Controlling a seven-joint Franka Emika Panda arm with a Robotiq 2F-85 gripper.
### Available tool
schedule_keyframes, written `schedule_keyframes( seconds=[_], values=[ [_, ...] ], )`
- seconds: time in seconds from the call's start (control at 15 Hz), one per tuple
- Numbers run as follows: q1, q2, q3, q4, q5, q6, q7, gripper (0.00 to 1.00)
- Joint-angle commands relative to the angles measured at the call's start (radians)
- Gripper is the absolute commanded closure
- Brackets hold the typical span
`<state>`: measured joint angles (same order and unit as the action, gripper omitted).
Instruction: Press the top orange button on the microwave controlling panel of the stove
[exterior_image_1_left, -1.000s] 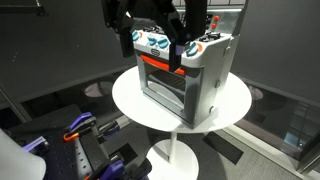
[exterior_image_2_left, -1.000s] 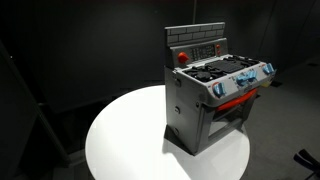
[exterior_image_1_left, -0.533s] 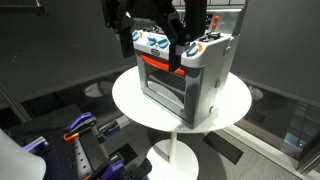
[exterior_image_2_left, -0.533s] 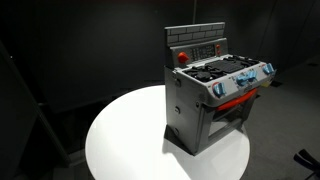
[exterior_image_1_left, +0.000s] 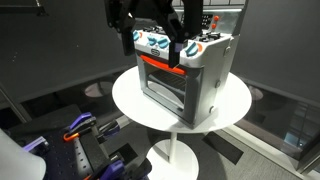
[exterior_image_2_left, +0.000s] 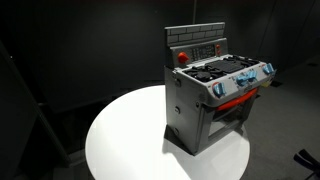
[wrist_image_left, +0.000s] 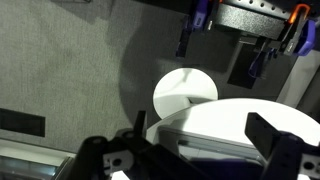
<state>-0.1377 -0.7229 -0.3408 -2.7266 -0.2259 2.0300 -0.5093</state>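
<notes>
My black end effector (exterior_image_1_left: 152, 50) hangs over the front of the boxy grey toy stove (exterior_image_2_left: 188, 108), its two fingers (wrist_image_left: 282, 148) spread wide with nothing between them. In the wrist view they frame the edge of the round white tabletop (exterior_image_2_left: 120, 130), with the floor beyond.

The stove stands upright on that tabletop, towards one side. The small dark upright microwave controlling panel in its grey frame (exterior_image_2_left: 199, 47) rises at the back of the stove, behind the burners, with a round red button (exterior_image_2_left: 182, 57) at its lower corner. I am not touching the panel; in an exterior view I am out of frame altogether.

The row of white-and-blue knobs (exterior_image_2_left: 241, 78) runs along the front edge above the orange-trimmed oven window (exterior_image_1_left: 164, 85). I cannot tell whether the oven holds anything.
</notes>
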Motion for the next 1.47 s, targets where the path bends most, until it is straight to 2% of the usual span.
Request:
schedule_keyframes(
  seconds=[0.0,0.73,1.4],
  values=[
    [0.025,0.063,0.017,0.049,0.035,0.017,0.018,0.0],
    [0.08,0.274,0.036,0.203,0.16,0.16,0.01,0.0],
    [0.086,0.501,0.113,0.379,0.183,0.282,0.042,0.0]
  ],
)
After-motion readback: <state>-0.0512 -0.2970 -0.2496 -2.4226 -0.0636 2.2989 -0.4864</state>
